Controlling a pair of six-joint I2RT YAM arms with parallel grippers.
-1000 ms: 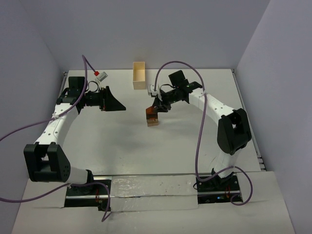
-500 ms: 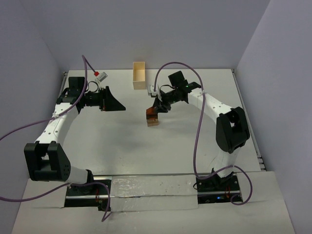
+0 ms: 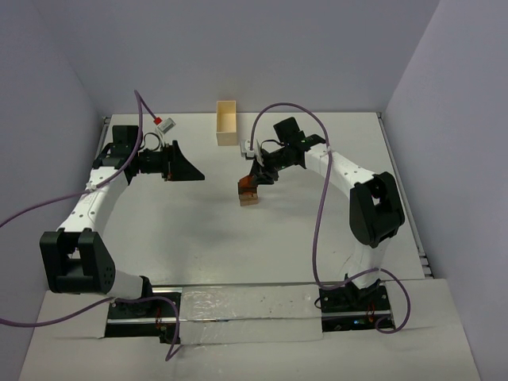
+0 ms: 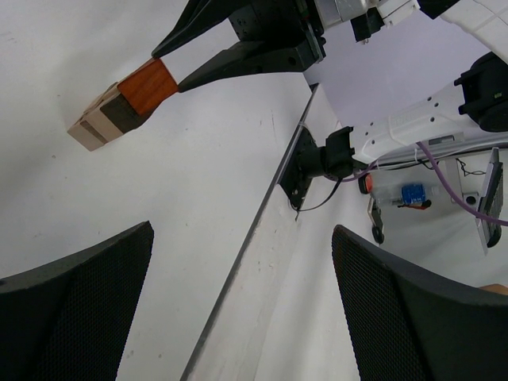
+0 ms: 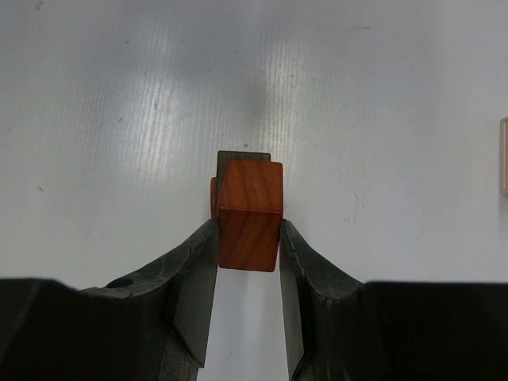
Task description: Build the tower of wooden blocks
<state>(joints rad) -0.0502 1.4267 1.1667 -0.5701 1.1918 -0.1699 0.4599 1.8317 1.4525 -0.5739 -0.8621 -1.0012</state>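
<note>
White table [image 3: 198, 238], wood block tower [image 3: 249, 192] near its middle

Stands upright, long axis vertical: tan base on the surface, dark piece above, reddish-brown cube [image 5: 249, 214] on top. Pinched at that cube from above by the right gripper [image 3: 254, 178]. Well apart to the left: left gripper [image 3: 190, 169], spread wide, holding nothing

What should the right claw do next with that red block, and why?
Probably open the right claw and let go: the reddish-brown block it clamps already seems to rest on the dark block topping the stack.
</note>
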